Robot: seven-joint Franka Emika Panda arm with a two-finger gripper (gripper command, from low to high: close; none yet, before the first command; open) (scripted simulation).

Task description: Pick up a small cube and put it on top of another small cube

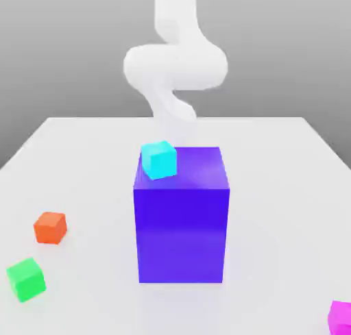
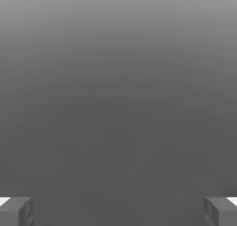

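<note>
Jaws wide, nothing between them — the pink cube [image 1: 341, 319] lies well apart from them, out past the blue block [image 1: 182, 234], towards the exterior view's right.

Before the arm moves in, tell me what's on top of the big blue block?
A cyan cube sits on the big blue block, near its top's left edge in the exterior view; whatever lies beneath the cube is covered.

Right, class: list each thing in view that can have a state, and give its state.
Gripper: open, holding nothing.
Cyan cube: resting on the blue-violet block, not yet grasped.
Blue-violet block: standing on the table, bearing the cyan cube.
</note>
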